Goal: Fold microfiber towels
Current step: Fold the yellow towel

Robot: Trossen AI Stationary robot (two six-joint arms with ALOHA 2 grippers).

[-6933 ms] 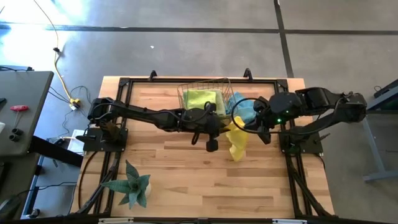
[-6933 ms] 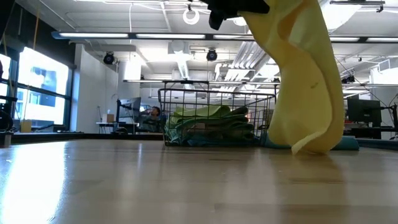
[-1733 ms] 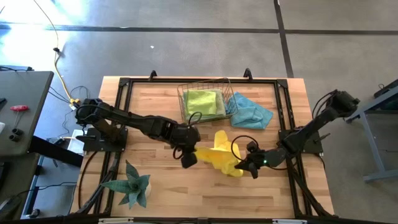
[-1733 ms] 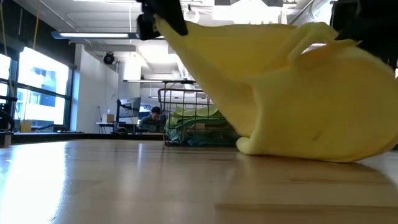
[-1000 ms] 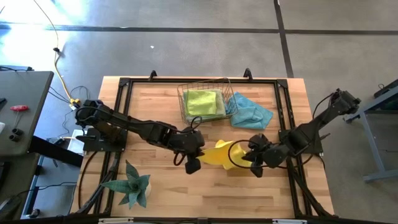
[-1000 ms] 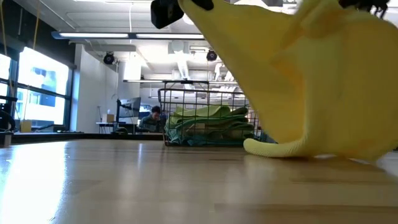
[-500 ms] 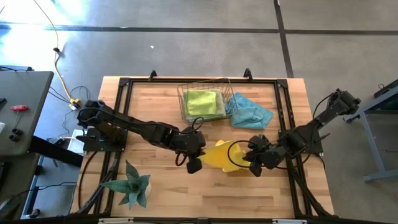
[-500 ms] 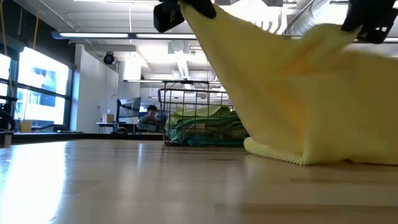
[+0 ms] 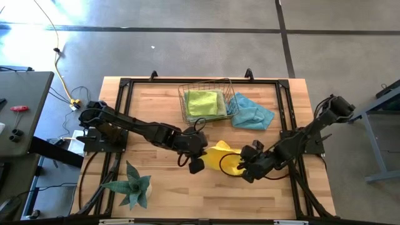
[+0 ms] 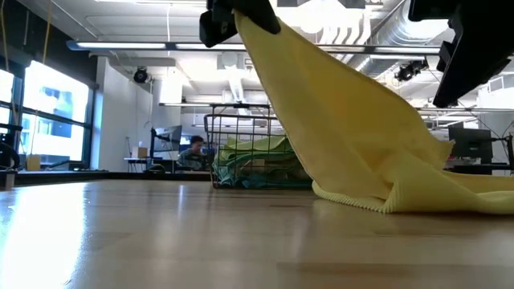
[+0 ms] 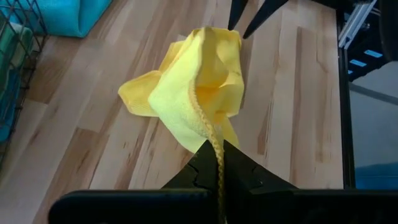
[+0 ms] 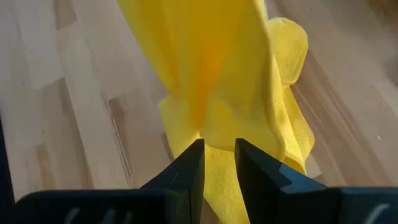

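A bright yellow microfiber towel (image 9: 219, 155) lies bunched on the wooden table's middle, and one end of it is raised. My left gripper (image 9: 195, 165) is shut on that raised end, at the towel's left. My right gripper (image 9: 240, 170) stands open just over the towel's right part (image 12: 273, 93), fingers slanting down. In the low view the towel (image 10: 361, 128) slopes from my left gripper (image 10: 233, 16) down to the tabletop, and my right gripper hangs clear above it. My left gripper pinches the yellow towel's hemmed edge (image 11: 216, 144) between its two fingers, slanting down from the table's left side. The towel runs down from the fingers in a fairly straight slope. Its far part (image 11: 205, 74) rests crumpled on the table.
A dark wire basket (image 9: 185, 94) at the table's far middle holds a lime green towel (image 9: 203, 103). A light blue towel (image 9: 252, 112) lies right of it. A spiky green plant (image 9: 132, 185) stands near the front left. A person (image 10: 193, 148) sits in the room beyond.
My right gripper has sunk toward the table and the near edge, and has opened and let go of the yellow towel. The towel's right end has dropped onto the table, while its left end stays raised in my left gripper.
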